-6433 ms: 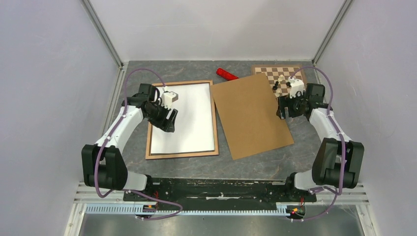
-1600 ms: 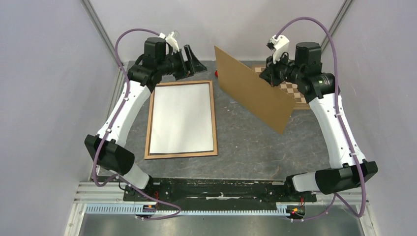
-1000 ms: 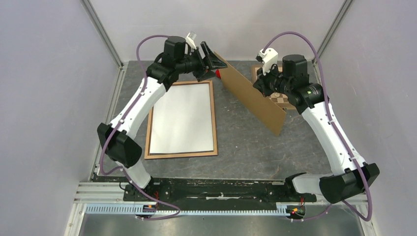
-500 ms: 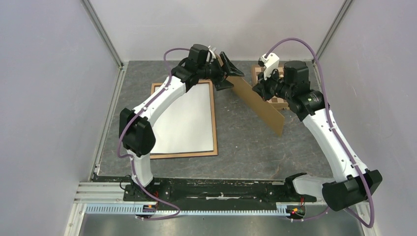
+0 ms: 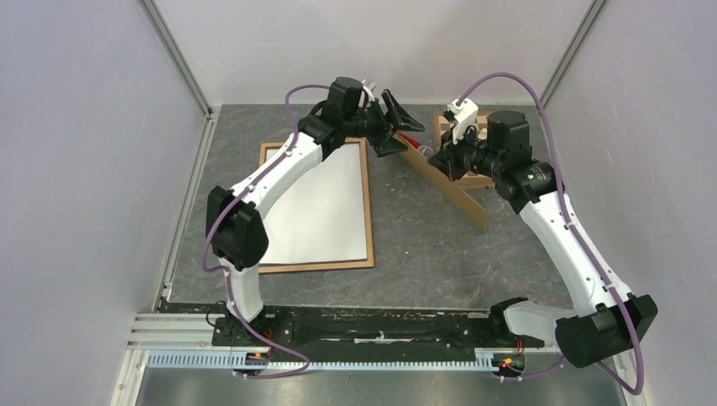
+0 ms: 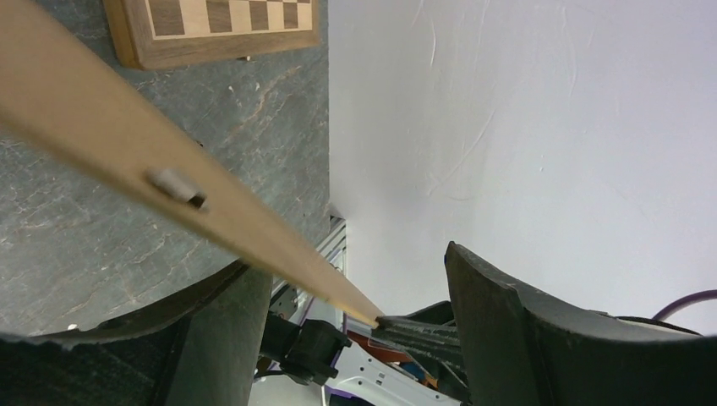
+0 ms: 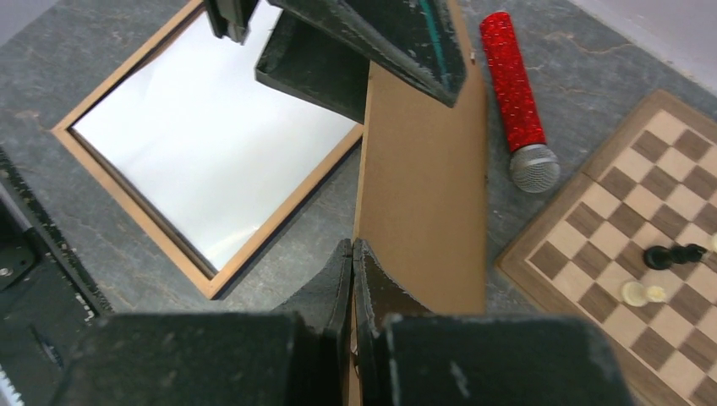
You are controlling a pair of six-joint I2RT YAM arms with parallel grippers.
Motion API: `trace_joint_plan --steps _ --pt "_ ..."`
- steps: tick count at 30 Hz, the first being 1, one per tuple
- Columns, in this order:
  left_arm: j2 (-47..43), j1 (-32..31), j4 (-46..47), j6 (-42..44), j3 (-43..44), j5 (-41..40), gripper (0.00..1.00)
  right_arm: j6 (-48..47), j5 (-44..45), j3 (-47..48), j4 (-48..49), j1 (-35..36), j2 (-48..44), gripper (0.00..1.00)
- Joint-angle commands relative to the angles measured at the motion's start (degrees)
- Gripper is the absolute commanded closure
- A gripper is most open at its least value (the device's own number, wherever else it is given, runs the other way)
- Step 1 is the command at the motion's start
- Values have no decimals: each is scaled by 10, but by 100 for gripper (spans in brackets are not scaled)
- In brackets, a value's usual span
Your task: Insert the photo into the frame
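The frame (image 5: 313, 266), light brown wood, lies flat on the left of the table. The photo (image 5: 317, 203) lies inside it, white reverse up; both show in the right wrist view, frame (image 7: 131, 203) and photo (image 7: 211, 127). A brown fibreboard panel (image 5: 452, 188) stands tilted on edge above the table, and my right gripper (image 7: 352, 254) is shut on its near edge. My left gripper (image 5: 397, 127) is open, its fingers either side of the panel's far upper corner. In the left wrist view the panel (image 6: 169, 161), with a small metal clip, runs between the spread fingers (image 6: 524, 338).
A red microphone (image 7: 516, 93) lies on the table just behind the panel. A wooden chessboard (image 7: 643, 254) with a few pieces sits at the back right, partly under my right arm. White walls close in the back and both sides.
My left arm swung right until its open fingers reached the panel's far corner. My right gripper carried the raised panel leftward and turned it more edge-on.
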Motion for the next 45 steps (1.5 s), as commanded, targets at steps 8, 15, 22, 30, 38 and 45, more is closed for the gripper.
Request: trace_joint_plan --steps 8,15,22,30,38,45 --pt "-6 -8 34 -20 -49 19 28 49 -110 -30 76 0 -33 84" --pt "-30 -8 55 -23 -111 32 42 53 -122 -34 77 0 -50 48" --pt "-74 -3 64 -18 -168 38 56 51 -121 -30 71 -7 -63 44" --pt "-128 25 70 -8 -233 51 81 50 -125 -32 67 -17 -68 44" --pt "-178 57 58 34 -261 67 98 41 -123 -33 65 -30 -66 45" --pt "-215 79 -43 213 -215 73 98 25 -114 -36 60 -39 -69 45"
